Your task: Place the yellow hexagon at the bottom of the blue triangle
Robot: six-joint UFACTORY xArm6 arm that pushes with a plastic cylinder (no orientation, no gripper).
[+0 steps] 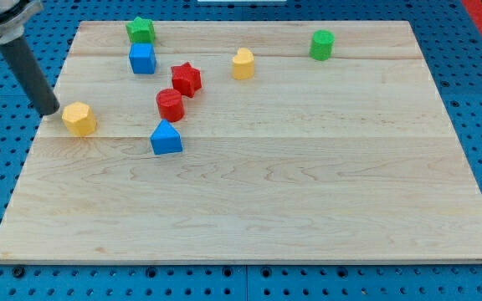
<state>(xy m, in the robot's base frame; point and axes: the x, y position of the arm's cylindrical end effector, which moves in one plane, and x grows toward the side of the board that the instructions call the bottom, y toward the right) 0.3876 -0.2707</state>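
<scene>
The yellow hexagon [79,118] lies near the board's left edge. The blue triangle [166,138] sits to its right and slightly lower in the view, well apart from it. My tip [49,111] stands just left of the yellow hexagon, close to it or touching its left side. The dark rod slants up to the view's top left corner.
A red cylinder [170,104] and a red star [187,79] sit just above the blue triangle. A blue cube [142,58] and a green star [141,31] are at the top left. A yellow block [243,63] and a green cylinder [322,44] lie toward the top right. The wooden board [308,184] ends close to my tip on the left.
</scene>
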